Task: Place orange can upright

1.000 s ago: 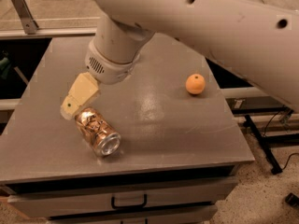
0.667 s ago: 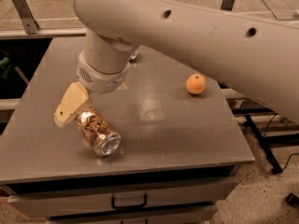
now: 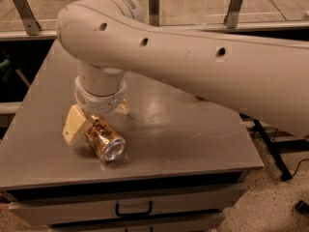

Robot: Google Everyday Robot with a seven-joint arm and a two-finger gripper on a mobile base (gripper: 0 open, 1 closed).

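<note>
**Open table beside the claw, arm overhead**

The claw (image 3: pixel 96 123) hangs low over the table (image 3: pixel 193 134), right above the far end of the orange can (image 3: pixel 104 140). The can lies on its side and blocks the spot just in front of the claw, toward the viewer. To the viewer's right of the claw the tabletop is bare out to its edge except for an orange, but the thick white arm (image 3: pixel 193 62) spans above it. To the viewer's left a narrow bare strip runs to the table's edge. Behind the claw, past the table, metal posts (image 3: pixel 153 4) stand upright.
</note>
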